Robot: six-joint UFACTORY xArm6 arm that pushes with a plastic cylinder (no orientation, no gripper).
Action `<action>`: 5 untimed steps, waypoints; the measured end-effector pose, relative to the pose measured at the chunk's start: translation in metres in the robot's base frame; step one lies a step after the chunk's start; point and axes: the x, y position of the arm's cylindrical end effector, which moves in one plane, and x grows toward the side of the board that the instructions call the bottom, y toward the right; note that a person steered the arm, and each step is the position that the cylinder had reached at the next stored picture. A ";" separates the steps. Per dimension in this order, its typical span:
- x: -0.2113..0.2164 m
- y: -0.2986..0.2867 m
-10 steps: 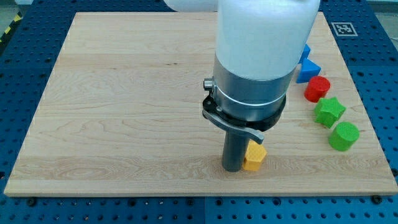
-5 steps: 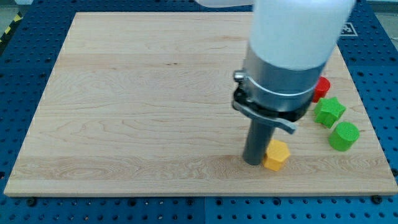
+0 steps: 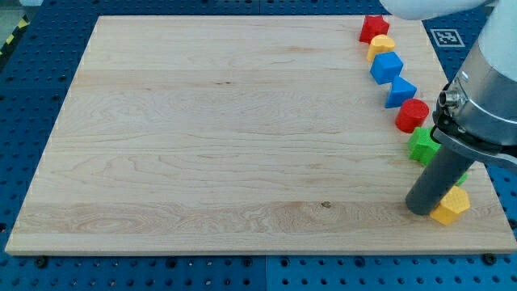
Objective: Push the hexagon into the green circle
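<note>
My tip touches one yellow hexagon at its 3 o'clock; two red, two blue blocks at 12; no grasping tool.

Only one camera view here, so nothing shared with another. Looks down at the desk from above and from in front, tilted. Faces toward the far edge, at the view's top. Near edge lies along the view's bottom, and looks wider than the far edge. Close enough to fill almost the whole view with the desk; all four corners show or nearly show. A strip of blue holed base seen around the edges. A black-and-white marker past the far right corner. Arm body comes in big from the view's top right, close to the camera.
</note>
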 end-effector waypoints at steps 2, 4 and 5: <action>0.002 -0.014; 0.007 -0.146; 0.007 -0.153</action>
